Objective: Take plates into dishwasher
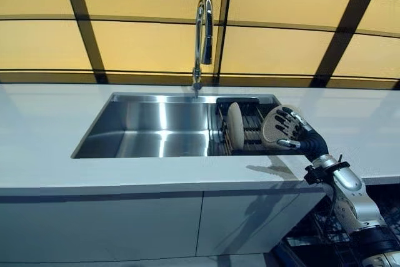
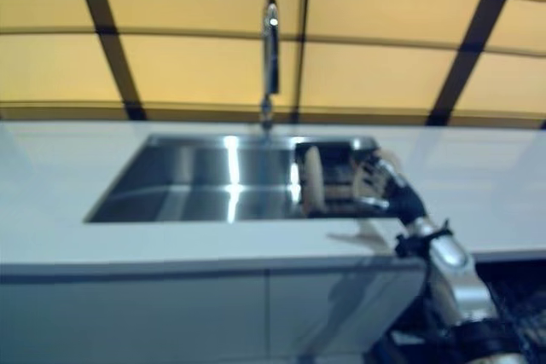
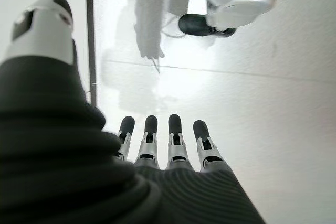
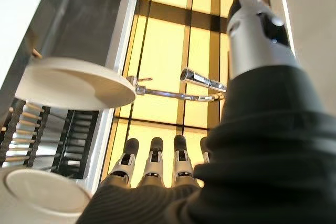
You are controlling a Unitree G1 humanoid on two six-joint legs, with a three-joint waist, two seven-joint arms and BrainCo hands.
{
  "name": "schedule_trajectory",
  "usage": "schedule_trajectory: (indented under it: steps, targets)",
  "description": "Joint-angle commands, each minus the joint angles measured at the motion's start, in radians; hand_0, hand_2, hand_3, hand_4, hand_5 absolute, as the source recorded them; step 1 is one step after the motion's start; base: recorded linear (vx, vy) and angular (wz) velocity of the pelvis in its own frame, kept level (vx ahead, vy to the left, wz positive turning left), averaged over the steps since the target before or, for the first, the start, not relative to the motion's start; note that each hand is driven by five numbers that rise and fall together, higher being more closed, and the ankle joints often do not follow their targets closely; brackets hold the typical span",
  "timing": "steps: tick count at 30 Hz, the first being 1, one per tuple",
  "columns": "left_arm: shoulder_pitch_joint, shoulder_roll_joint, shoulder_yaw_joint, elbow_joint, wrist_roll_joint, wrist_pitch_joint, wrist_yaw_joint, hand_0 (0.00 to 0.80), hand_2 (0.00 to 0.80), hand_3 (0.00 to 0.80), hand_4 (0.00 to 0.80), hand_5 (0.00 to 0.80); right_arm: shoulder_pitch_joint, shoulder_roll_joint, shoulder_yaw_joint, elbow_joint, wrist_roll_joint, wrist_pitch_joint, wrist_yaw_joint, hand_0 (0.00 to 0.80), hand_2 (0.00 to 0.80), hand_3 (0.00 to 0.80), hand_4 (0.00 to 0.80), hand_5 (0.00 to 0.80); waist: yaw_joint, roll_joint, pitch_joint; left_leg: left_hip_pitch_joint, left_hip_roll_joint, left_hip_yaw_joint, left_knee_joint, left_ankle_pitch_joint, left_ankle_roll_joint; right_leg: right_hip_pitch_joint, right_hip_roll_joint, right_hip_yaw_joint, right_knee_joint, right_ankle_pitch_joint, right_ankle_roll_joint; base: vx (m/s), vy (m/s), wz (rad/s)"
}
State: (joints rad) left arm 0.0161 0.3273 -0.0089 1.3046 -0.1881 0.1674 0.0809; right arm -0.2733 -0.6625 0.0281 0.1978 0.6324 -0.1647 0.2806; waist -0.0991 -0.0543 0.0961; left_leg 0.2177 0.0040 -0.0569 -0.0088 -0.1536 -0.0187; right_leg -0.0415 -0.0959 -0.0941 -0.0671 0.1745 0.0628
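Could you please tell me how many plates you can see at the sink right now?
2: one plate stands on edge in the dish rack inside the sink; the other plate is beside it, at the right hand. Others may be hidden.

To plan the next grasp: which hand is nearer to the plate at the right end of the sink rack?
Right. The right hand is against that plate; the left hand hangs over the floor.

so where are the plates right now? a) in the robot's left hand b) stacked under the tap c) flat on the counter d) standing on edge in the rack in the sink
d: one plate stands upright in the rack in the sink, and the right hand is at the other plate in that rack.
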Motion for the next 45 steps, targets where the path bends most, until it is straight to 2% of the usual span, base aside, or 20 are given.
schedule_trajectory:
  steps: [1, 3, 4, 5, 7, 9, 11, 13, 14, 15, 17, 18, 20, 21, 22, 24, 26, 32, 36, 45]
  targets:
    - [-0.006, 0.051, -0.004, 0.029, 0.004, 0.001, 0.016, 0.000, 0.000, 0.000, 0.000, 0.000, -0.051, 0.011, -0.051, -0.028, 0.001, -0.039, -0.034, 0.000, 0.000, 0.000, 0.000, 0.000, 0.046, -0.023, -0.025, -0.018, -0.069, 0.007, 0.090, -0.042, 0.022, -0.132, -0.126, -0.020, 0.127, 0.093, 0.126, 0.034, -0.017, 0.00]
    - [0.005, 0.053, 0.006, 0.025, -0.011, 0.005, 0.020, 0.000, 0.000, 0.000, 0.000, 0.000, -0.065, 0.016, -0.045, -0.014, 0.000, -0.041, -0.043, 0.000, 0.000, 0.000, 0.000, 0.000, 0.066, -0.019, -0.021, -0.016, -0.069, 0.047, 0.085, -0.031, 0.017, -0.131, -0.146, -0.089, 0.153, 0.108, 0.132, 0.002, -0.017, -0.07]
    - [0.007, 0.053, 0.009, 0.025, -0.013, 0.004, 0.022, 0.000, 0.000, 0.000, 0.000, 0.000, -0.069, 0.018, -0.042, -0.011, -0.001, -0.041, -0.046, 0.000, 0.000, 0.000, 0.000, 0.000, 0.070, -0.017, -0.021, -0.018, -0.067, 0.056, 0.084, -0.026, 0.016, -0.129, -0.148, -0.103, 0.163, 0.107, 0.131, -0.040, -0.033, -0.36]
    - [0.015, 0.054, 0.017, 0.023, -0.018, 0.003, 0.027, 0.000, 0.000, 0.000, 0.000, 0.000, -0.093, 0.020, -0.030, 0.000, -0.010, -0.030, -0.066, 0.000, 0.000, 0.000, 0.000, 0.000, 0.086, -0.008, -0.021, -0.028, -0.054, 0.089, 0.083, -0.007, 0.010, -0.120, -0.151, -0.130, 0.201, 0.083, 0.122, -0.032, -0.048, -0.57]
    - [0.014, 0.058, 0.018, 0.020, -0.027, 0.011, 0.031, 0.000, 0.000, 0.000, 0.000, 0.000, -0.110, 0.017, -0.021, 0.006, -0.025, -0.017, -0.092, 0.000, 0.000, 0.000, 0.000, 0.000, 0.091, -0.002, -0.024, -0.036, -0.039, 0.109, 0.086, 0.003, 0.006, -0.107, -0.145, -0.137, 0.214, 0.052, 0.110, -0.005, -0.077, -0.55]
    - [0.006, 0.060, 0.024, 0.016, -0.049, 0.028, 0.041, 0.000, 0.000, 0.000, 0.000, 0.000, -0.144, 0.004, -0.007, 0.025, -0.043, -0.016, -0.126, 0.000, 0.000, 0.000, 0.000, 0.000, 0.101, 0.004, -0.038, -0.035, -0.004, 0.148, 0.088, 0.007, -0.006, -0.072, -0.124, -0.182, 0.200, -0.034, 0.085, 0.051, -0.141, -0.06]
    - [0.002, 0.057, 0.027, 0.015, -0.052, 0.034, 0.046, 0.000, 0.000, 0.000, 0.000, 0.000, -0.164, -0.013, -0.004, 0.036, -0.043, -0.015, -0.144, 0.000, 0.000, 0.000, 0.000, 0.000, 0.097, -0.002, -0.048, -0.026, 0.006, 0.147, 0.101, -0.008, -0.012, -0.059, -0.102, -0.176, 0.180, -0.065, 0.072, 0.098, -0.147, 0.10]
    - [0.004, 0.045, 0.026, 0.016, -0.073, 0.025, 0.053, 0.000, 0.000, 0.000, 0.000, 0.000, -0.208, -0.042, 0.010, 0.065, -0.044, 0.001, -0.189, 0.000, 0.000, 0.000, 0.000, 0.000, 0.097, -0.005, -0.057, -0.025, 0.019, 0.117, 0.186, 0.018, -0.042, -0.048, -0.076, -0.169, 0.163, -0.082, 0.042, 0.083, -0.134, -0.22]
    - [0.006, 0.040, 0.025, 0.016, -0.079, 0.020, 0.055, 0.000, 0.000, 0.000, 0.000, 0.000, -0.219, -0.050, 0.015, 0.075, -0.040, 0.004, -0.190, 0.000, 0.000, 0.000, 0.000, 0.000, 0.099, -0.006, -0.058, -0.035, 0.020, 0.107, 0.230, 0.047, -0.052, -0.041, -0.067, -0.166, 0.154, -0.086, 0.033, 0.048, -0.121, -0.50]
    - [0.011, 0.023, 0.018, 0.017, -0.092, 0.004, 0.057, 0.000, 0.000, 0.000, 0.000, 0.000, -0.247, -0.065, 0.032, 0.105, -0.042, 0.002, -0.207, 0.000, 0.000, 0.000, 0.000, 0.000, 0.107, -0.009, -0.053, -0.093, 0.020, 0.086, 0.361, 0.125, -0.075, -0.013, -0.046, -0.153, 0.126, -0.094, 0.007, 0.043, -0.105, -0.53]
    - [0.016, 0.006, -0.004, -0.001, -0.105, -0.002, 0.056, 0.000, 0.000, 0.000, 0.000, 0.000, -0.274, -0.085, 0.034, 0.137, -0.039, 0.009, -0.240, 0.000, 0.000, 0.000, 0.000, 0.000, 0.136, -0.022, -0.034, -0.219, 0.015, 0.081, 0.474, 0.201, -0.093, 0.047, -0.043, -0.146, 0.094, -0.104, -0.015, 0.049, -0.053, -0.66]
    - [0.013, 0.001, -0.018, -0.008, -0.116, 0.000, 0.059, 0.000, 0.000, 0.000, 0.000, 0.000, -0.285, -0.090, 0.033, 0.147, -0.040, 0.014, -0.251, 0.000, 0.000, 0.000, 0.000, 0.000, 0.146, -0.015, -0.028, -0.244, 0.025, 0.085, 0.448, 0.201, -0.096, 0.072, -0.034, -0.143, 0.084, -0.114, -0.013, 0.071, 0.066, -0.59]
    - [0.003, -0.010, -0.043, -0.031, -0.118, 0.013, 0.062, 0.000, 0.000, 0.000, 0.000, 0.000, -0.326, -0.106, 0.041, 0.181, -0.051, 0.022, -0.300, 0.000, 0.000, 0.000, 0.000, 0.000, 0.175, 0.003, -0.007, -0.297, 0.070, 0.149, 0.238, 0.241, -0.104, 0.138, -0.021, -0.126, 0.053, -0.134, 0.008, 0.114, 0.125, -0.37]
    - [-0.001, -0.010, -0.045, -0.036, -0.117, 0.018, 0.064, 0.000, 0.000, 0.000, 0.000, 0.000, -0.330, -0.110, 0.042, 0.178, -0.048, 0.028, -0.311, 0.000, 0.000, 0.000, 0.000, 0.000, 0.176, 0.003, -0.003, -0.307, 0.080, 0.152, 0.242, 0.261, -0.108, 0.142, -0.021, -0.125, 0.054, -0.136, 0.009, 0.072, 0.070, -0.32]
    - [-0.013, -0.010, -0.055, -0.042, -0.124, 0.028, 0.070, 0.000, 0.000, 0.000, 0.000, 0.000, -0.338, -0.126, 0.037, 0.176, -0.050, 0.043, -0.329, 0.000, 0.000, 0.000, 0.000, 0.000, 0.177, -0.004, -0.003, -0.313, 0.076, 0.151, 0.249, 0.248, -0.105, 0.144, -0.032, -0.133, 0.050, -0.134, 0.011, 0.030, 0.040, -0.30]
    - [-0.032, -0.012, -0.069, -0.033, -0.128, 0.037, 0.076, 0.000, 0.000, 0.000, 0.000, 0.000, -0.350, -0.154, 0.028, 0.186, -0.035, 0.068, -0.338, 0.000, 0.000, 0.000, 0.000, 0.000, 0.172, -0.007, -0.025, -0.262, 0.063, 0.158, 0.123, 0.191, -0.088, 0.145, -0.043, -0.153, 0.037, -0.131, 0.025, 0.071, 0.087, -0.42]
    - [-0.039, -0.011, -0.073, -0.024, -0.130, 0.040, 0.083, 0.000, 0.000, 0.000, 0.000, 0.000, -0.341, -0.179, 0.006, 0.195, -0.044, 0.079, -0.356, 0.000, 0.000, 0.000, 0.000, 0.000, 0.157, -0.005, -0.049, -0.211, 0.057, 0.165, 0.064, 0.179, -0.085, 0.139, -0.044, -0.163, 0.029, -0.124, 0.032, 0.087, 0.085, -0.47]
    - [-0.045, 0.008, -0.075, -0.015, -0.118, 0.049, 0.083, 0.000, 0.000, 0.000, 0.000, 0.000, -0.344, -0.209, -0.011, 0.255, -0.068, 0.121, -0.381, 0.000, 0.000, 0.000, 0.000, 0.000, 0.145, 0.000, -0.085, -0.160, 0.046, 0.188, 0.027, 0.153, -0.075, 0.129, -0.049, -0.177, 0.022, -0.119, 0.041, 0.087, 0.019, -0.15]
    - [-0.035, 0.019, -0.070, -0.013, -0.127, 0.031, 0.077, 0.000, 0.000, 0.000, 0.000, 0.000, -0.408, -0.204, 0.031, 0.338, -0.081, 0.181, -0.379, 0.000, 0.000, 0.000, 0.000, 0.000, 0.177, 0.005, -0.086, -0.133, 0.062, 0.242, -0.014, 0.164, -0.071, 0.141, -0.086, -0.263, 0.028, -0.105, 0.067, 0.040, -0.012, 0.06]
    - [-0.037, 0.030, -0.082, -0.009, -0.107, 0.019, 0.073, 0.000, 0.000, 0.000, 0.000, 0.000, -0.454, -0.206, 0.089, 0.390, -0.045, 0.237, -0.262, 0.000, 0.000, 0.000, 0.000, 0.000, 0.186, -0.006, -0.088, -0.125, 0.056, 0.237, -0.052, 0.174, -0.063, 0.140, -0.080, -0.259, 0.013, -0.100, 0.068, 0.060, -0.003, 0.10]
